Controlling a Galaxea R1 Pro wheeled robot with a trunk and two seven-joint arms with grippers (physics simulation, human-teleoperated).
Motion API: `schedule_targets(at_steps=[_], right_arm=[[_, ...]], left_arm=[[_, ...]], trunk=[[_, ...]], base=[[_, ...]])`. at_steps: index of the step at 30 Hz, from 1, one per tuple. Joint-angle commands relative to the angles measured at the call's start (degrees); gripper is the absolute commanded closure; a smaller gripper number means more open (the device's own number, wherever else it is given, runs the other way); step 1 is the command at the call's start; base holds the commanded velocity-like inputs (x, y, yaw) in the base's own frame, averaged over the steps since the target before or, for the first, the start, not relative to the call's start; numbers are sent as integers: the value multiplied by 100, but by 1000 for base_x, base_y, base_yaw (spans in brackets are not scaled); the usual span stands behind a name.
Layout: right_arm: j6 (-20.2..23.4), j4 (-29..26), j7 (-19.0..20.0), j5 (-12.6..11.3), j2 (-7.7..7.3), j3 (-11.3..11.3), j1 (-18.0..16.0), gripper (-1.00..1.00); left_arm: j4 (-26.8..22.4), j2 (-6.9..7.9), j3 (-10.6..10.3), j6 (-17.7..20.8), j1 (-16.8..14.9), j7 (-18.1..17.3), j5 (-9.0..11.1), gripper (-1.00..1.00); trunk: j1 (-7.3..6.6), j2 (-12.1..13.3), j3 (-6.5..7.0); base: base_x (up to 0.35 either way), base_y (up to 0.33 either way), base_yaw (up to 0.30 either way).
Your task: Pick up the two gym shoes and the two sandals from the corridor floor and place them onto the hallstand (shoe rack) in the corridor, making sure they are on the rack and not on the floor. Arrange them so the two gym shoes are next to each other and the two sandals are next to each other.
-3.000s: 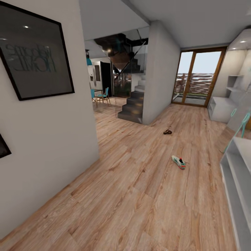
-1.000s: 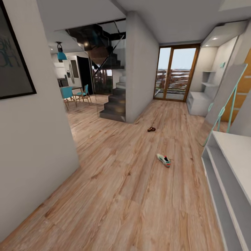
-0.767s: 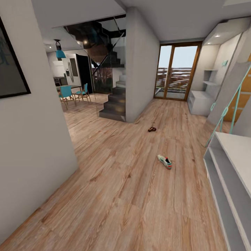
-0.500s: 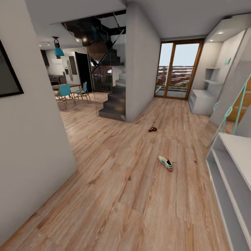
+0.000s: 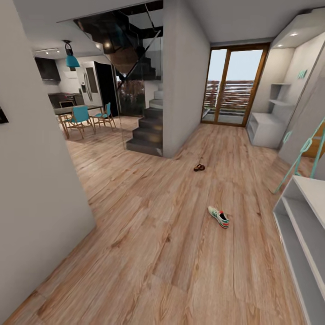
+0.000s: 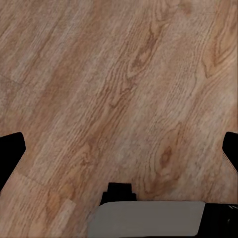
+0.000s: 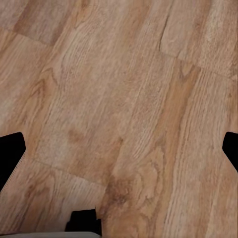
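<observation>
From the head view, one gym shoe lies on the corridor floor, left of the hallstand; a sandal lies farther off, nearer the staircase.

In the left wrist view, the left fingers stand wide over bare planks, no shoe between them.

In the right wrist view, the right fingers stand equally wide over bare planks.
</observation>
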Motion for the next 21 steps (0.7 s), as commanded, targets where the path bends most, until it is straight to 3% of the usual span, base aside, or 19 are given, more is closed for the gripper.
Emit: schedule_targets(at_steps=[1, 21], right_arm=[[-18, 4, 4, -6, 1, -8, -3, -100], [-18, 4, 4, -7, 1, -8, -3, -100]], left_arm=[[4, -1, 12, -18, -3, -7, 4, -100], [4, 7, 12, -18, -1, -7, 3, -100]], trunk=[[3, -2, -14], [3, -2, -104]], base=[[337, 0, -4], [336, -52, -60]])
